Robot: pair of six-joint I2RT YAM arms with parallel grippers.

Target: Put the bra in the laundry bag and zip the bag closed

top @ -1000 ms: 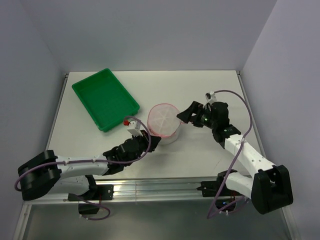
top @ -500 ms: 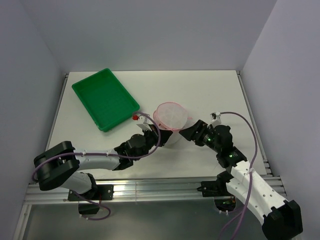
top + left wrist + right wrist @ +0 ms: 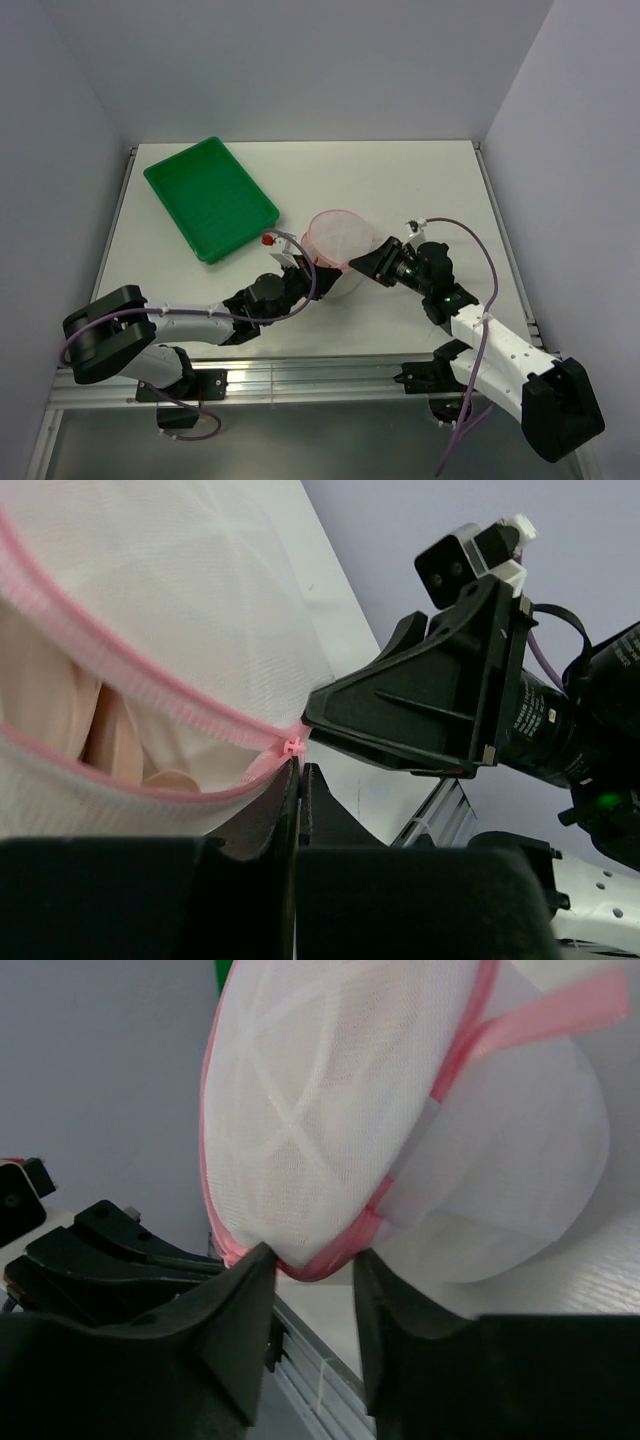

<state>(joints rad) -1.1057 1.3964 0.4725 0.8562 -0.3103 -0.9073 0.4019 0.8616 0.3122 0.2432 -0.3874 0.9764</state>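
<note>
White tabletop carries everything. Left gripper (image 3: 298, 780) is clamped on the round pink-rimmed mesh laundry bag (image 3: 337, 240) beside its zip; right gripper (image 3: 310, 1270) is closing around the rim, grip uncertain. Peach bra (image 3: 60, 715) lies inside. Zipping should need steady opposing tension.
</note>
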